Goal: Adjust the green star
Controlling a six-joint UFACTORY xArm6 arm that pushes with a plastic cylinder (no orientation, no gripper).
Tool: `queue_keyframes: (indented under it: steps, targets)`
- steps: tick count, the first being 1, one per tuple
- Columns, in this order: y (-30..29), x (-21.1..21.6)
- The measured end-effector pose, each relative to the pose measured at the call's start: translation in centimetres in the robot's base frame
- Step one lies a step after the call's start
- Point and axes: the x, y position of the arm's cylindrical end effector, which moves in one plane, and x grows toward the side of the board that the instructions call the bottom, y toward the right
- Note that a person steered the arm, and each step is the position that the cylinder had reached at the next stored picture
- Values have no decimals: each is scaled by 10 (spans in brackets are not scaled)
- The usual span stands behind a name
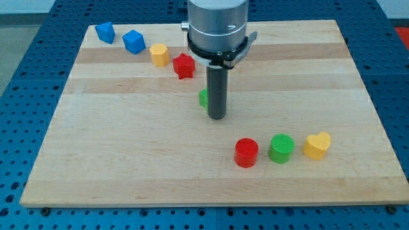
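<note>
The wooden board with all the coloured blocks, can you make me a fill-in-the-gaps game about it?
1. My tip is touching the ___ star, mostly hidden behind the rod.
2. Between the red cylinder and the yellow heart sits a ___ cylinder.
3. The two blocks nearest the board's top-left corner are both ___.

Missing words: green; green; blue

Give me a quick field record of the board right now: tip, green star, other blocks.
tip: my tip is on the board near its middle
green star: green star mostly hidden behind the rod, showing at its left edge
upper row: two blue blocks, yellow block, red star
lower row: red cylinder, green cylinder, yellow heart
contact: cannot tell
</note>
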Motion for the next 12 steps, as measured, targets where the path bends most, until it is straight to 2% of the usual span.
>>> queue_keyframes:
  steps: [2, 3, 4, 9, 12]
  targets:
    - [1, -17]
    - [1, 11]
    - [-4, 20]
    - [-24, -28]
    - [-21, -30]
